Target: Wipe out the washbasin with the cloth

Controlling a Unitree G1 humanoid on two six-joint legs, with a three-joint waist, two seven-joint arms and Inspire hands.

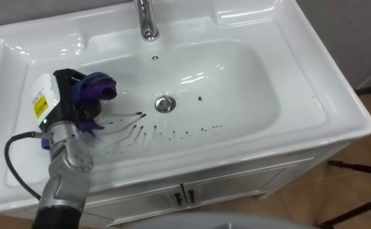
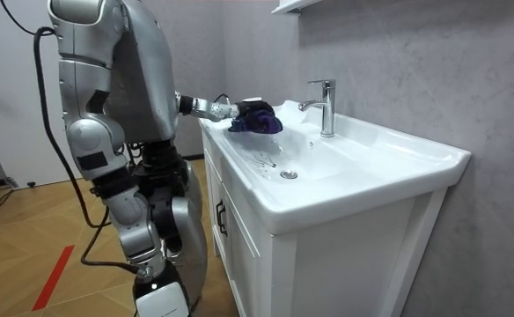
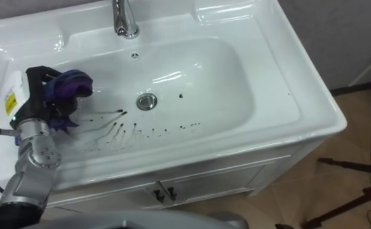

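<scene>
left eye view: purple cloth [image 1: 98, 88] masks left hand [image 1: 65, 90]

Looking steeply down from the head onto the basin [image 1: 236, 83] (both eyes, close); seen side-on from across the room too.

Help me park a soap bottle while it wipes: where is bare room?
The right rim of the basin and the ledges either side of the faucet are bare. Crowded: the bowl's left, where the left hand holds the purple cloth.
</scene>
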